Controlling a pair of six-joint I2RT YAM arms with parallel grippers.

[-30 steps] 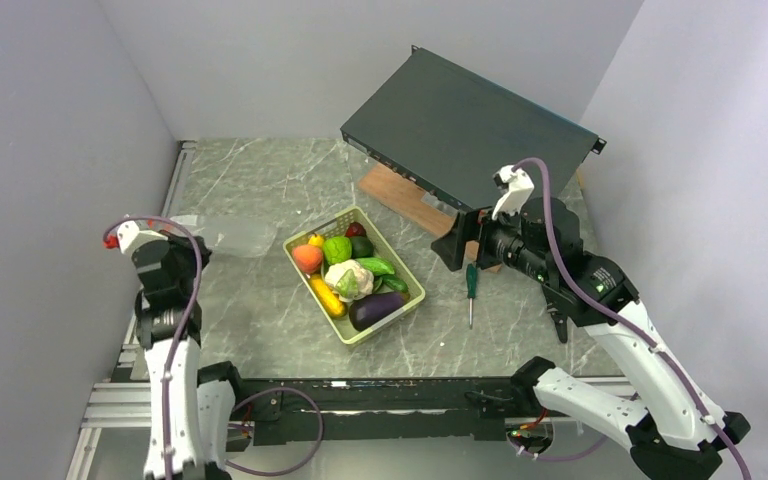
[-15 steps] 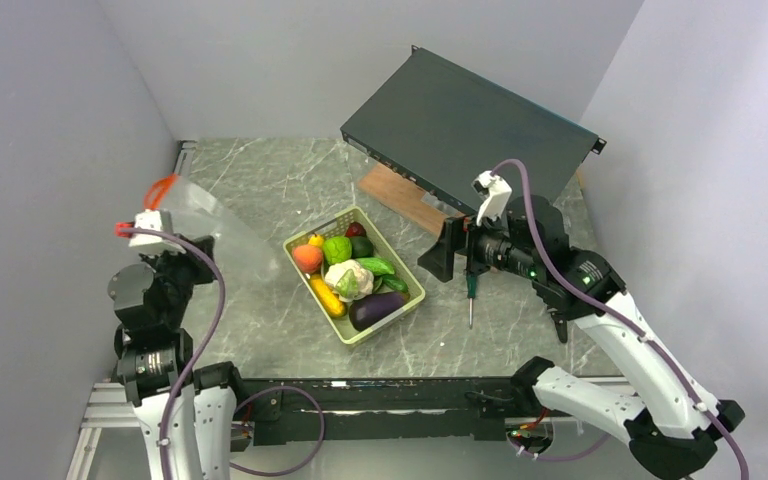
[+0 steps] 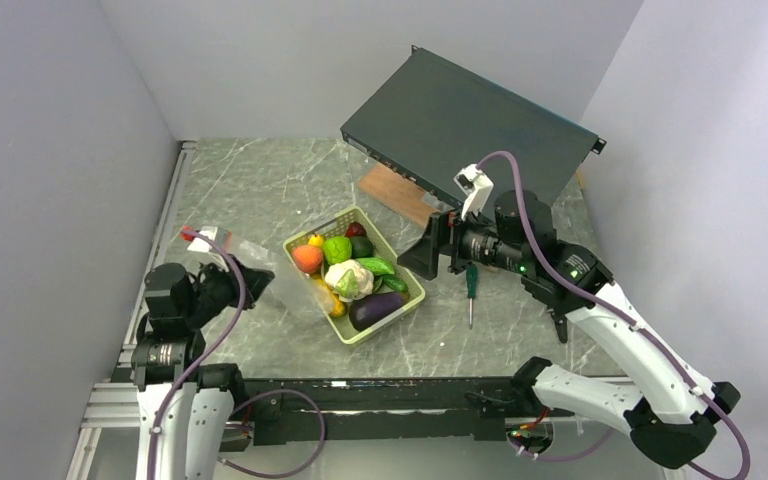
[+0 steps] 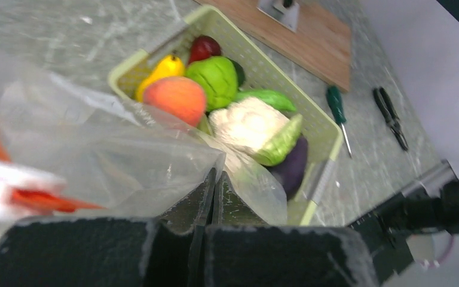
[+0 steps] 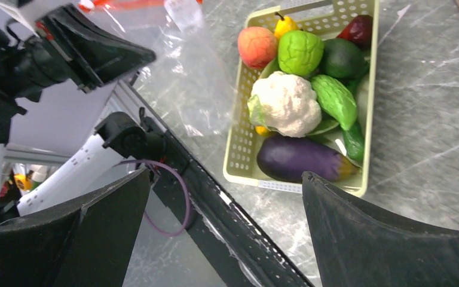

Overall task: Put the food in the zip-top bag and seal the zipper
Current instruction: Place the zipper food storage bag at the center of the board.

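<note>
The left gripper [image 3: 249,279] is closed tight and pinches a fold of the clear zip-top bag [image 3: 282,284]; in the left wrist view the two dark fingers [image 4: 179,206] meet with the plastic caught between them. The bag [image 4: 101,149] hangs crumpled to the left of the pale green basket [image 3: 410,292], its loose end draped against the basket's near-left rim. A sliver of the red-orange zipper [image 5: 155,3] shows at the bag's upper end in the right wrist view. All the food lies in the basket: orange peach [image 5: 257,46], green pepper [image 5: 300,52], white cauliflower [image 5: 287,101], green cucumber [image 5: 334,98] and purple eggplant [image 5: 302,158], with the yellow corn [image 3: 334,303] mostly hidden behind the bag. The right gripper [image 3: 426,250] hovers just right of the basket, jaws spread wide and holding nothing, pointed toward the food. A green-handled screwdriver [image 3: 471,284] lies on the table below it, and a black flat case [image 3: 470,125] leans at the far right
</note>
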